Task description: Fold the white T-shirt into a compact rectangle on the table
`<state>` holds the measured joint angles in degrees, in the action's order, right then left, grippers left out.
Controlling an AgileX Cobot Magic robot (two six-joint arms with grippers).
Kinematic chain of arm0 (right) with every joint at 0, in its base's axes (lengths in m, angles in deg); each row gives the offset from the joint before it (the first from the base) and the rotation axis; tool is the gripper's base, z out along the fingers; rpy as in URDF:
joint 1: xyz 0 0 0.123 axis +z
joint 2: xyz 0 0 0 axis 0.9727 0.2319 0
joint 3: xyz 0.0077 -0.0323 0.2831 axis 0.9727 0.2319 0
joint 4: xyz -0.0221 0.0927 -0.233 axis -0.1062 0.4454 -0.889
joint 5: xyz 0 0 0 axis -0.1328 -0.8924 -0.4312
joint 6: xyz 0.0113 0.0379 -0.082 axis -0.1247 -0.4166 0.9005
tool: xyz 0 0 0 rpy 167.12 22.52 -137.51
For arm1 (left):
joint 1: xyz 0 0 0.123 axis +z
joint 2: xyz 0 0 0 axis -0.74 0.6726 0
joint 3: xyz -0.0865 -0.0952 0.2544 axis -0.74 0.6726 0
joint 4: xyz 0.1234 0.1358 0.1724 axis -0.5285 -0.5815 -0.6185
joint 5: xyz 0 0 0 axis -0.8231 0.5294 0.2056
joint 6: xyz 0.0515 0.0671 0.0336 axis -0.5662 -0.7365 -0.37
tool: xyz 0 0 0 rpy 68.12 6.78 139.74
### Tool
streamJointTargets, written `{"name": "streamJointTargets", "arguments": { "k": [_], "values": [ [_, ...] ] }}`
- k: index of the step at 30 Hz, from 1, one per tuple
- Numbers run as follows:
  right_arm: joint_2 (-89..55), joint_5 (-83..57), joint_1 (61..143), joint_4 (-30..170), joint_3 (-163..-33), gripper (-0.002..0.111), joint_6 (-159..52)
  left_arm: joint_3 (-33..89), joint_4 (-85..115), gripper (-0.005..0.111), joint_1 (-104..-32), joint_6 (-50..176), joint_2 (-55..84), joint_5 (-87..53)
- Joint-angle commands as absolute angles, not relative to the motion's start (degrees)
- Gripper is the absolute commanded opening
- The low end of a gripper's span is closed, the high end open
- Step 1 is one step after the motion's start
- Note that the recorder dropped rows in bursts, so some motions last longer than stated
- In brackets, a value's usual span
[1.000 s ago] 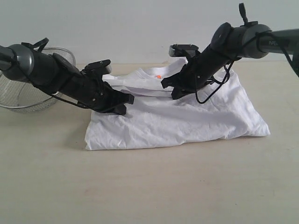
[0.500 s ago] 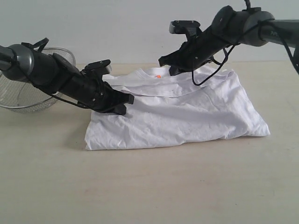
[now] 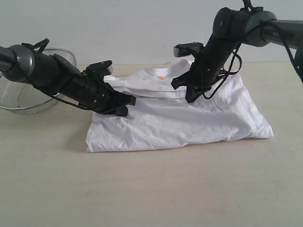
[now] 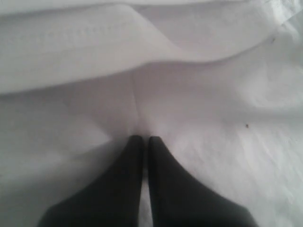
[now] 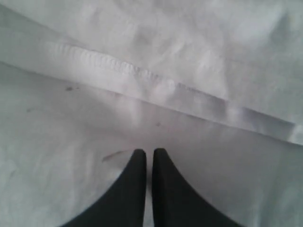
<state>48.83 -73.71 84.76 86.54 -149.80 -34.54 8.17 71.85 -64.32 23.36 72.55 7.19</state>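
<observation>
The white T-shirt lies wrinkled and partly folded on the table, its orange neck tag showing at the far edge. My left gripper is shut, its tips resting on the shirt's left part with nothing held; up close, the left gripper touches plain white cloth below a soft fold. My right gripper is shut too, pressed down on the shirt near the collar. In the right wrist view the right gripper sits just short of a stitched hem.
A steel mesh bowl stands at the left, behind my left arm. Bare tabletop stretches in front of the shirt and to its right. A pale wall runs behind the table.
My right arm rose off the shirt toward the back, then came down again on the cloth a little further right. The left arm and shirt have not moved.
</observation>
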Motion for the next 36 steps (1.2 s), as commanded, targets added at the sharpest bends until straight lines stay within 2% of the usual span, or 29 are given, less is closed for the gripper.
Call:
{"name": "streamJointTargets", "arguments": {
  "k": [1,25,36],
  "values": [
    [49.50,-73.50,85.18,87.39,-150.04,0.000,-34.98,8.25,71.71,0.004,-64.34,23.67,73.42,5.86],
    [53.60,-58.35,85.18,87.90,-150.04,0.000,-37.80,8.25,71.71,0.004,-64.34,23.67,73.42,5.49],
    [53.60,-43.22,85.18,90.51,-150.04,0.000,-39.44,8.25,71.71,0.004,-64.34,23.67,73.42,5.49]
  ]
}}
